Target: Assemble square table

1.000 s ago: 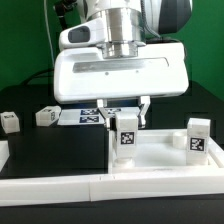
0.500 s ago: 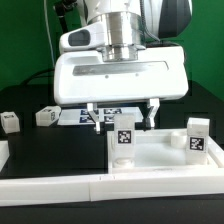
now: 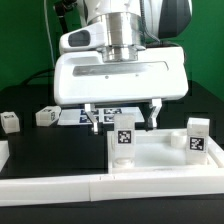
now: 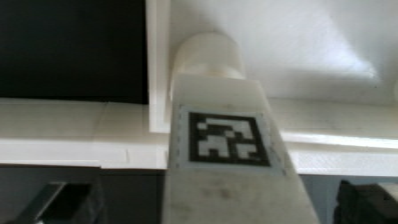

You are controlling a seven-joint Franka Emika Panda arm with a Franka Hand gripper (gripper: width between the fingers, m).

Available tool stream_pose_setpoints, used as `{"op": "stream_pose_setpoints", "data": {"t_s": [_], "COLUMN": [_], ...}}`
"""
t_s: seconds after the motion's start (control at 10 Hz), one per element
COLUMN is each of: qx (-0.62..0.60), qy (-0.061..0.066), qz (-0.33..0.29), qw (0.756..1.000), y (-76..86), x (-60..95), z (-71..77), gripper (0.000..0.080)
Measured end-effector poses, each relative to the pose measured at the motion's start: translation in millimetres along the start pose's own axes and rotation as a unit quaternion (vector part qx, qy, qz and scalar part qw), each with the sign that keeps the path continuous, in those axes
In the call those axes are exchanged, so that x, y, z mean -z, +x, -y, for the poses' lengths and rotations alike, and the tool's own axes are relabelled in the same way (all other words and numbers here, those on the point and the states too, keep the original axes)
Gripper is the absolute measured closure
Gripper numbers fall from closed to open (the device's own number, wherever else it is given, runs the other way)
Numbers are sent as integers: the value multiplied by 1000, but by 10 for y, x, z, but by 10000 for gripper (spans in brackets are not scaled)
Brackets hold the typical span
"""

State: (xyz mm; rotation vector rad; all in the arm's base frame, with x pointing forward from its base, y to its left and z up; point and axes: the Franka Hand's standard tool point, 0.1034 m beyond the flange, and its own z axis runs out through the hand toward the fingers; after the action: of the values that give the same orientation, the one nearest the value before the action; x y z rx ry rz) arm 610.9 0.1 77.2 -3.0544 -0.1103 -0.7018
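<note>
Item: leg block (image 3: 123,142), white tagged plastic, upright on the square table top (image 3: 165,163) at its edge toward the exterior view's left. I judge it light, stiff and rather slick, best taken by its two flat sides. Claw (image 3: 123,122): fingers spread wide, one on either side of the block, clear of it. Worktop (image 3: 50,150): matte black, also carrying two loose legs (image 3: 45,116) and the marker board (image 3: 85,115); green backdrop (image 3: 20,40) behind.
</note>
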Motion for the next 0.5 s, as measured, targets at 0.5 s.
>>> {"op": "stream_pose_setpoints", "data": {"t_s": [0.5], "qx": [-103], "qy": [20], "qz": [106], "qw": [989], "y": [-63], "x": [71], "z": [123], "gripper": [150]}}
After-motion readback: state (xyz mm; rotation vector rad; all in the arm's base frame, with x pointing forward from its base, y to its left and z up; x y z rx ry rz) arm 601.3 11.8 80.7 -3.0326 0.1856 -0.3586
